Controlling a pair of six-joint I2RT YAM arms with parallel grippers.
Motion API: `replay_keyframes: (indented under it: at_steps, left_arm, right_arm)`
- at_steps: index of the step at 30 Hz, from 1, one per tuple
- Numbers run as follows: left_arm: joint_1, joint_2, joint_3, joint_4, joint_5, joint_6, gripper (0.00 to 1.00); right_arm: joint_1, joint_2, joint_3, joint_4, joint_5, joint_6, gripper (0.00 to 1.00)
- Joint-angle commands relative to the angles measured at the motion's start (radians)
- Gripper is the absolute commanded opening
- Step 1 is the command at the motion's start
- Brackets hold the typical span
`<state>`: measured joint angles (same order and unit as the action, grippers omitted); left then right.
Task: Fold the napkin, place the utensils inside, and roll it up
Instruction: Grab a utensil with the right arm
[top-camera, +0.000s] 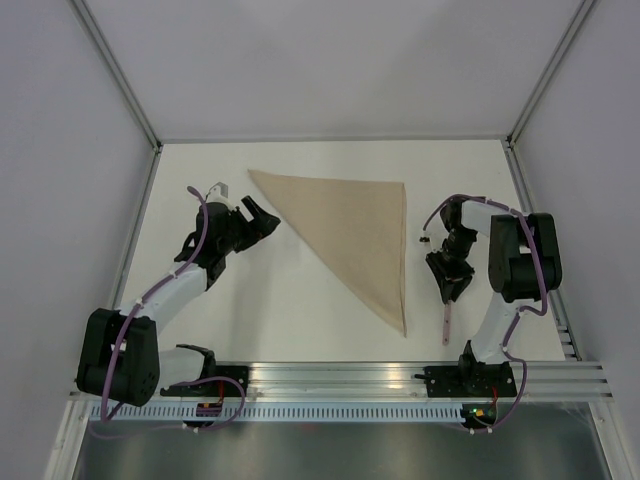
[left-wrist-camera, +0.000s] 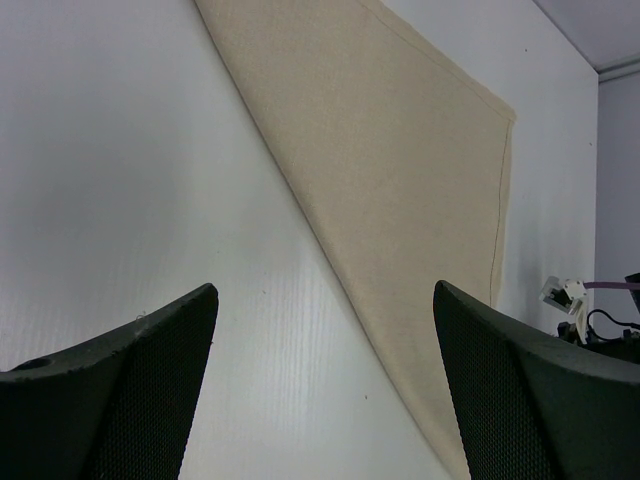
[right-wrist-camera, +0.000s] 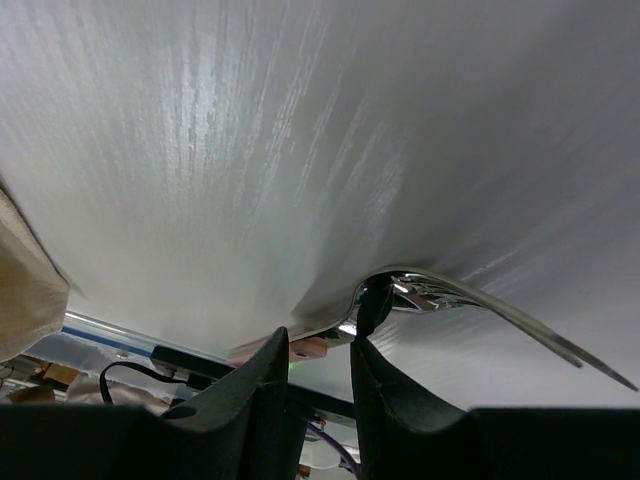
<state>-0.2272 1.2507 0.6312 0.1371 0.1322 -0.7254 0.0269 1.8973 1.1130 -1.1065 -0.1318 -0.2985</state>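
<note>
The tan napkin (top-camera: 350, 235) lies flat on the white table, folded into a triangle with its long point toward the near edge; it also fills the upper left wrist view (left-wrist-camera: 400, 170). My left gripper (top-camera: 262, 218) hovers open beside the napkin's far left corner, with bare table and the napkin's edge seen between its fingers (left-wrist-camera: 325, 285). The fork (top-camera: 446, 325) lies on the table right of the napkin, pink handle toward me. My right gripper (top-camera: 450, 285) stands over its neck, jaws narrowed with a gap left. In the right wrist view (right-wrist-camera: 320, 335) one fingertip touches the fork's silver neck (right-wrist-camera: 385, 300).
An aluminium rail (top-camera: 400, 375) carrying both arm bases runs along the near edge. Grey walls and metal frame posts (top-camera: 130, 90) enclose the table on three sides. The right arm's body (top-camera: 520, 260) stands close to the right table edge.
</note>
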Motion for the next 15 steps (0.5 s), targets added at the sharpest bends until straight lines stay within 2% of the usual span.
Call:
replay_keyframes:
  at_steps: [1, 15]
  left_arm:
    - [-0.003, 0.009, 0.042, 0.018, -0.017, 0.024, 0.92]
    - [-0.003, 0.016, 0.059, 0.007, -0.020, 0.029, 0.92]
  right_arm:
    - [0.019, 0.042, -0.024, 0.197, 0.173, 0.038, 0.37]
    - [0.039, 0.029, 0.021, 0.275, 0.178, 0.067, 0.22]
